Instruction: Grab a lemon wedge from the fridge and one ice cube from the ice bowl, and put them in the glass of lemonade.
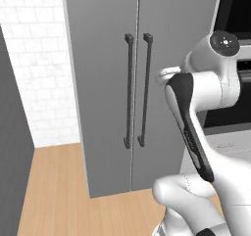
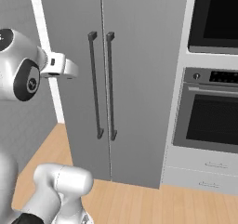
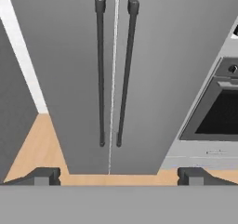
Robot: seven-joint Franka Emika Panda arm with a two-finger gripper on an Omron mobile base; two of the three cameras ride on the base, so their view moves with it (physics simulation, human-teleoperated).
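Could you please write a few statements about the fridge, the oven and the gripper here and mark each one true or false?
1. Both doors of the fridge are shut. True.
2. The gripper is clamped on a door handle. False: its jaws stand open, short of the fridge.
3. The built-in oven stands to the right of the fridge. True.
4. The two handles run horizontally. False: they are vertical bars, side by side at the door seam.
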